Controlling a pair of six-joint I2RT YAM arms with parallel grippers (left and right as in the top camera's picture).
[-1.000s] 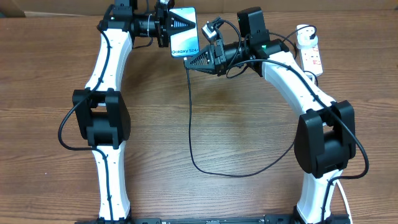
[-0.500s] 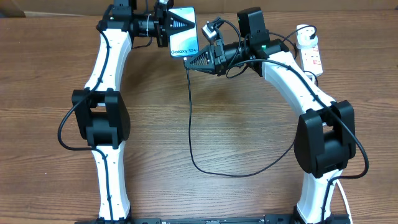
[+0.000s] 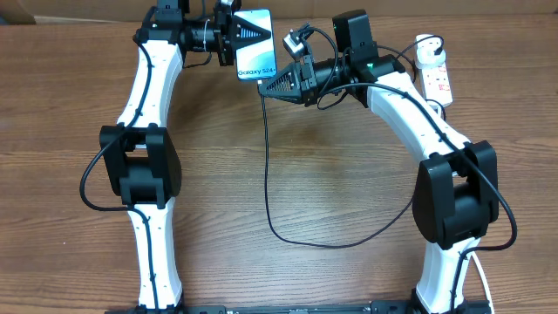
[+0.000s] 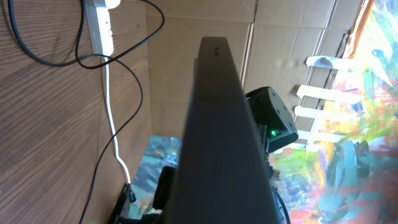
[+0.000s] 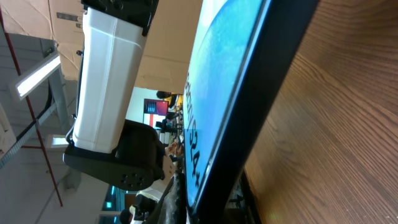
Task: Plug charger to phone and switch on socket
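The phone (image 3: 259,51), lit blue screen up, is held off the table at the back. My left gripper (image 3: 248,35) is shut on its far end. The right gripper (image 3: 265,85) is shut on the connector end of the charger (image 3: 266,166), pressed at the phone's near edge. The connector tip itself is hidden. The black cable drops from there and loops across the table to the right. In the left wrist view the phone (image 4: 217,137) shows as a dark edge filling the middle. The right wrist view has the phone (image 5: 227,81) edge-on, close to the lens. The socket (image 3: 436,77) lies at the back right, a round white adapter (image 3: 427,45) plugged in.
The socket (image 4: 99,25) and its white cord (image 4: 112,124) show at the left wrist view's upper left. The left arm's white link (image 5: 112,74) stands behind the phone in the right wrist view. Cardboard boxes border the table's back edge.
The left arm has edged slightly to the left with the phone in its grip. The right arm and the cable have not visibly moved.
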